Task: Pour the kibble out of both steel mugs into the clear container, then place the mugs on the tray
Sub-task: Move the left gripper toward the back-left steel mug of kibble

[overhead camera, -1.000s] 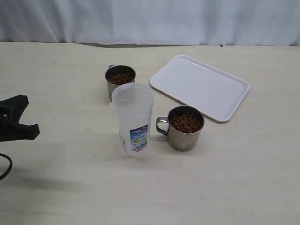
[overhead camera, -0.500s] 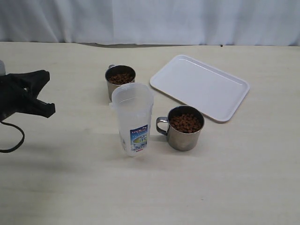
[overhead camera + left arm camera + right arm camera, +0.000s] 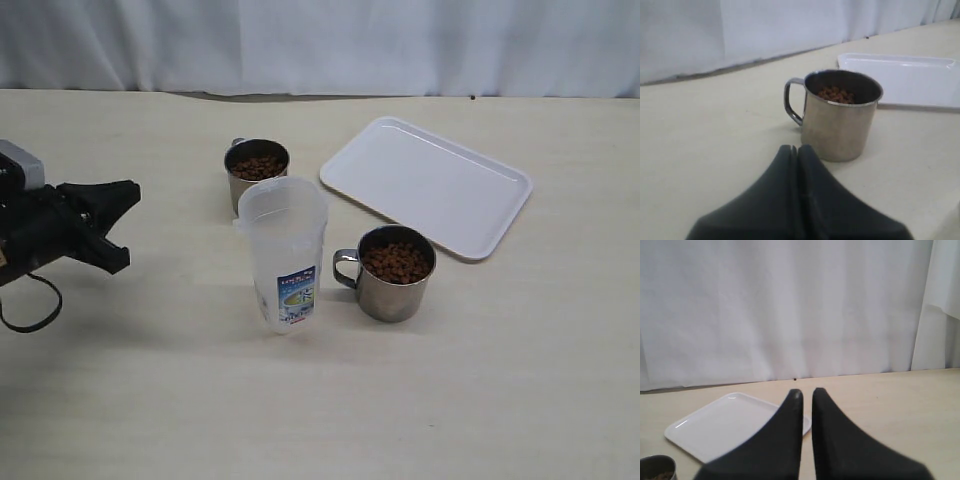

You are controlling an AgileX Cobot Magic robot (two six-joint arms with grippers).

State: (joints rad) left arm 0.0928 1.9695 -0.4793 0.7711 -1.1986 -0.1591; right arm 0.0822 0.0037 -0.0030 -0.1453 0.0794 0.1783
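Note:
Two steel mugs hold reddish-brown kibble point(image 3: 397, 261): a back mug point(image 3: 257, 172) and a wider front mug point(image 3: 396, 273) with its handle toward the clear container point(image 3: 285, 255). The container stands upright between them, and I cannot tell whether anything is in it. The white tray point(image 3: 427, 184) lies bare at the back right. My left gripper point(image 3: 112, 222) hovers at the left, shut and holding nothing. In the left wrist view its fingertips point(image 3: 796, 148) point at the back mug point(image 3: 840, 120). My right gripper point(image 3: 806, 391) is shut and holds nothing, well short of the tray point(image 3: 735, 422); the exterior view does not show it.
A white curtain point(image 3: 320, 45) closes off the far edge of the pale table point(image 3: 480, 380). A black cable point(image 3: 30, 310) loops under the left arm. The rim of a mug point(image 3: 657, 467) shows at the corner of the right wrist view.
My left gripper has moved right, toward the back mug and the container, still shut. The mugs, container and tray have not moved.

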